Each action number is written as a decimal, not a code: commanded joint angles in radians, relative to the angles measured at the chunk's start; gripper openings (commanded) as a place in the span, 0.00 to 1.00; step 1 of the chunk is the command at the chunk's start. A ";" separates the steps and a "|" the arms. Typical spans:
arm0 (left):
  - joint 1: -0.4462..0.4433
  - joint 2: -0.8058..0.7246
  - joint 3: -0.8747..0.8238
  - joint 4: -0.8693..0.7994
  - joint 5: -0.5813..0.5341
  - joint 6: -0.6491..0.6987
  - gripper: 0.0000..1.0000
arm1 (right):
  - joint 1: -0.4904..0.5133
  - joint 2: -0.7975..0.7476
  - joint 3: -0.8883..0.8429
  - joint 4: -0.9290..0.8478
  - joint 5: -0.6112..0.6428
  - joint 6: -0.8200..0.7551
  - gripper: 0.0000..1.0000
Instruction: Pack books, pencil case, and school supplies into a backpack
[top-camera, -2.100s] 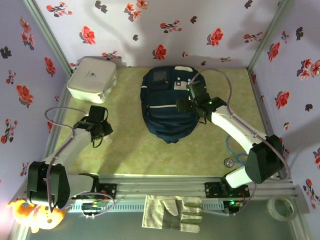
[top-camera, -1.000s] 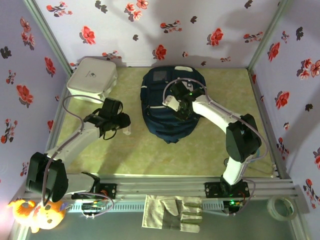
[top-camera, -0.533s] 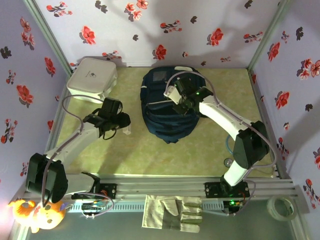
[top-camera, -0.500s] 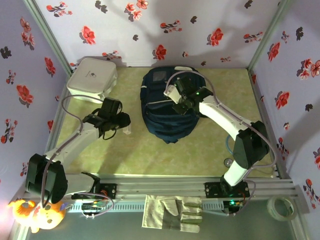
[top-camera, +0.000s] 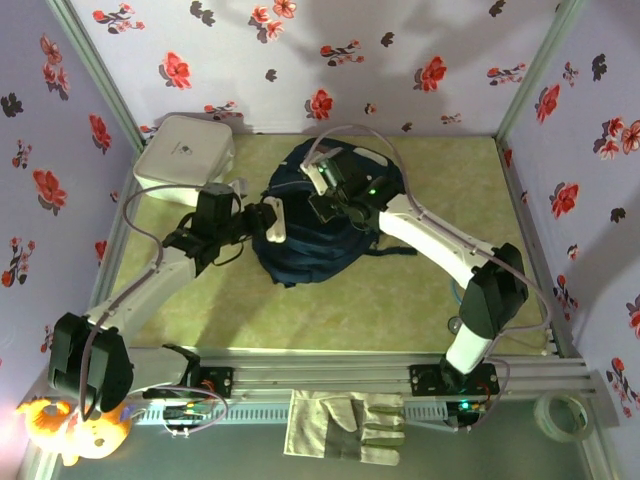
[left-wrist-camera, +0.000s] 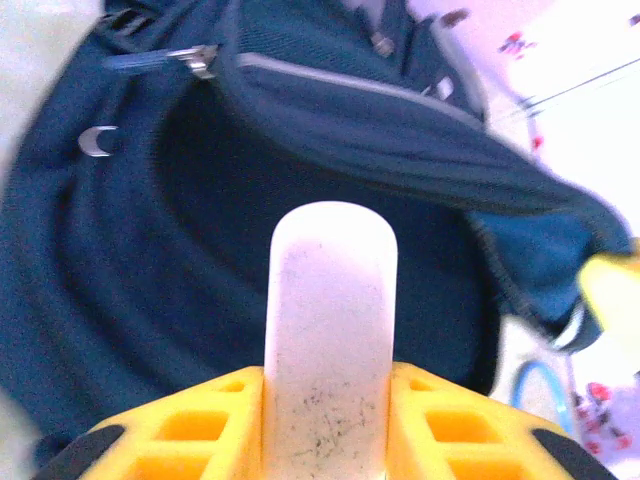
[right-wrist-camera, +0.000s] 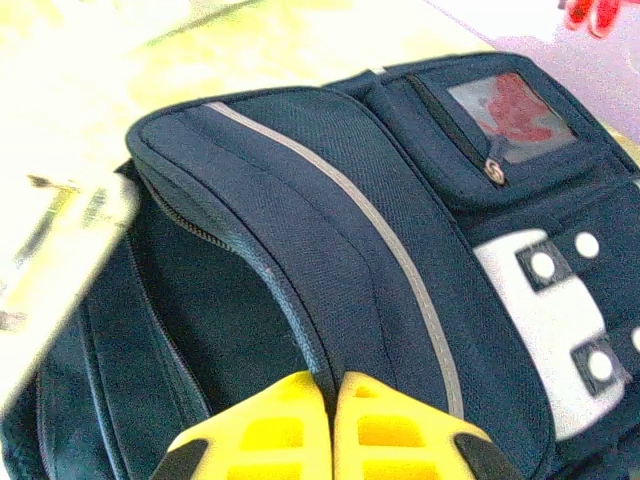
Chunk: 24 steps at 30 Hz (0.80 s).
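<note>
Here the left gripper pinched the pencil case, its long axis crosswise to the gripper at the mouth of the backpack, whose flap the right gripper clamped open.

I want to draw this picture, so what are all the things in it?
backpack: one, navy blue, middle of the green table, mouth open
pencil case: one, white, at the backpack's mouth
box: one, white, far left corner
glove: one, pale grey, in front of the table
tape roll: one, whitish, outside the near right corner
soft toy: one, orange-yellow, outside the near left corner
left pincer: one, yellow fingers, shut on the pencil case
right pincer: one, yellow fingers, shut on the backpack's flap
</note>
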 joint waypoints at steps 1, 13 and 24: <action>-0.003 0.035 -0.017 0.183 0.044 -0.138 0.30 | 0.011 -0.010 0.080 0.130 -0.044 0.110 0.04; -0.025 0.201 -0.044 0.493 -0.071 -0.461 0.32 | 0.011 -0.014 0.068 0.180 -0.095 0.173 0.04; -0.039 0.211 -0.012 0.411 -0.080 -0.442 0.62 | 0.007 -0.044 0.021 0.198 -0.045 0.178 0.04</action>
